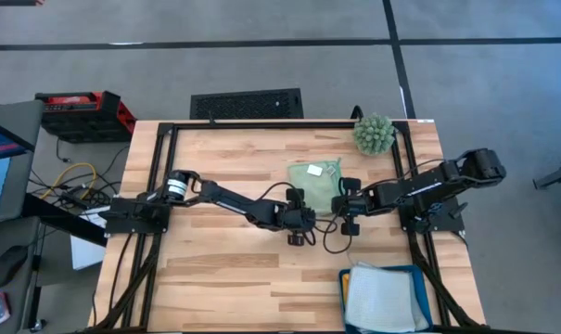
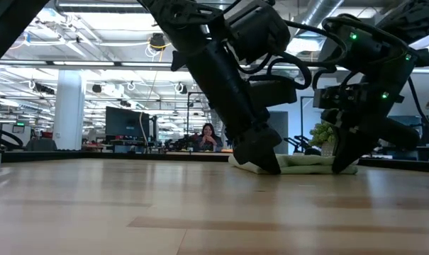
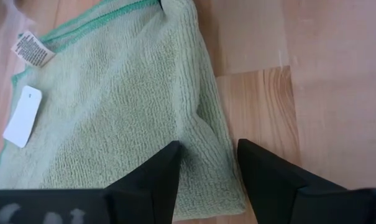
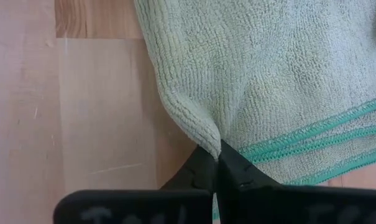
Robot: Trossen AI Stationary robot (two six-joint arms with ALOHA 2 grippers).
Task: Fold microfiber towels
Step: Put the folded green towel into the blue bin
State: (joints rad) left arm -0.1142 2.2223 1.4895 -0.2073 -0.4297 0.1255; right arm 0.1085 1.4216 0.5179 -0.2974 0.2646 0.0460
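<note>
A light green microfiber towel (image 1: pixel 314 176) lies folded on the wooden table, right of centre, with white tags (image 3: pixel 23 115) on top. My left gripper (image 3: pixel 209 162) is open at the towel's near left corner. One of its fingers (image 3: pixel 166 171) is over the cloth and the other (image 3: pixel 265 171) over bare wood, with the folded edge (image 3: pixel 215 134) between them. My right gripper (image 4: pixel 217 155) is shut on the towel's near right corner. In the low view both grippers stand low at the towel (image 2: pixel 306 164). My left gripper points slanting down with its fingers on either side of the towel's folded edge; I cannot tell whether they touch the cloth. My right gripper pinches the towel's near right corner (image 4: pixel 214 138) between its two fingers, beside the green-stitched hems (image 4: pixel 299 140). Several layers are gathered there. It comes slanting down from the table's right side. The cloth puckers at the pinch and the rest lies on the table.
A spiky green ball plant (image 1: pixel 374 134) stands at the far right corner, just beyond the towel. A teal tray (image 1: pixel 347 289) with pale folded cloths (image 1: pixel 387 299) sits at the near right edge. Bare wood stretches over the table's left half.
</note>
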